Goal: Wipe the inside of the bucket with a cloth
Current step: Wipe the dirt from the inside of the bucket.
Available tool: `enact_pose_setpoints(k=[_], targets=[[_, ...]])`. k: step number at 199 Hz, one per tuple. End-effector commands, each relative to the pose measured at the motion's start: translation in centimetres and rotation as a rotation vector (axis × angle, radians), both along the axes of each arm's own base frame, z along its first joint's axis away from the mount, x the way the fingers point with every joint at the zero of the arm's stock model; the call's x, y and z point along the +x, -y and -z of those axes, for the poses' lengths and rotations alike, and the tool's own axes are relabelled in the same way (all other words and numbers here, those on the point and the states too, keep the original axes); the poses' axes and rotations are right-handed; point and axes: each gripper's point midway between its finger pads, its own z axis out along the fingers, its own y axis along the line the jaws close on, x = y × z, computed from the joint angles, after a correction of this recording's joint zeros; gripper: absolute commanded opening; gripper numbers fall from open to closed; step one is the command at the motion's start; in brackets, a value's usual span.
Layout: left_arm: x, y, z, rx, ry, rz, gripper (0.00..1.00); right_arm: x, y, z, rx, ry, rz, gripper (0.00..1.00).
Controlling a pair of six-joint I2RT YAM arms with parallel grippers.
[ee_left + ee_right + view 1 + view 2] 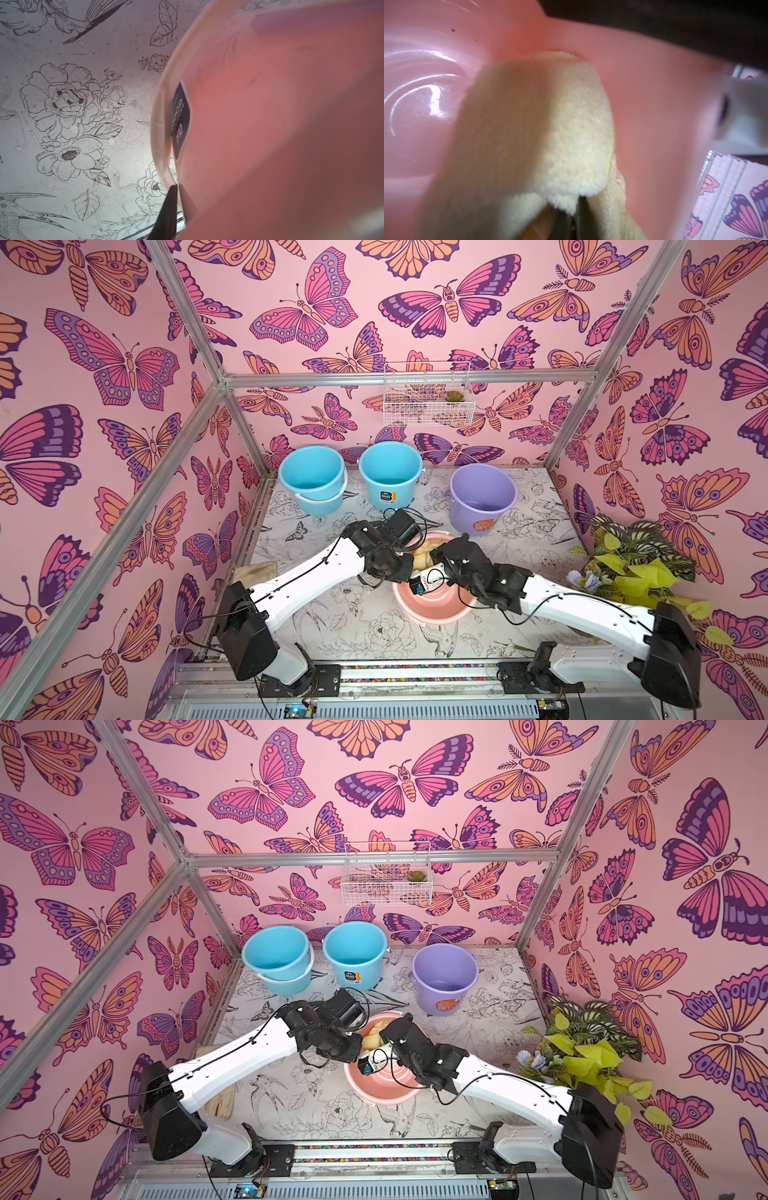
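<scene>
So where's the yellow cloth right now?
The yellow cloth is inside the pink bucket, in front of the purple bucket, clamped by the right gripper against the inner wall.

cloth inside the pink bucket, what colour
The cloth is pale yellow, clearest in the right wrist view.

The round pink plastic bucket [654,99] is smooth and glossy inside, its floor throwing bright curved highlights. The fluffy pale yellow cloth [542,128] is matt, with a soft nubbly pile. The white flower-printed tabletop [62,128] looks matt, speckled and scuffed. The sky-blue plastic bucket [390,468] at the table's twelve o'clock and the lilac plastic bucket [484,485] at one o'clock are smooth, softly shiny.
</scene>
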Motion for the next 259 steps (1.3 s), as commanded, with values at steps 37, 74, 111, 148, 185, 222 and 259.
enact_pose_setpoints(k=[37,74,111,148,185,222,259], targets=[[-1.3,0.1,0.3,0.009,-0.056,0.032,0.00,-0.6,1.6,-5.6,-0.136,0.166,-0.011,0.00],[-1.3,0.1,0.1,0.005,-0.051,0.035,0.00,-0.3,2.1,-4.3,-0.250,0.161,0.004,0.00],[-1.4,0.0,0.0,0.003,-0.049,0.035,0.00,0.0,1.6,-1.1,-0.292,0.084,0.020,0.00],[-1.5,-0.1,-0.2,-0.004,-0.045,0.036,0.00,0.1,1.0,2.2,-0.288,-0.007,0.033,0.00],[-1.5,-0.2,-0.4,-0.006,-0.039,0.036,0.00,0.3,0.6,5.6,-0.282,-0.098,0.056,0.00],[-1.6,-0.2,-0.6,-0.011,-0.038,0.032,0.00,1.0,0.3,9.7,-0.268,-0.193,0.088,0.00],[-1.6,-0.4,-0.7,-0.009,-0.033,0.030,0.00,1.5,0.1,13.1,-0.245,-0.272,0.126,0.00]])
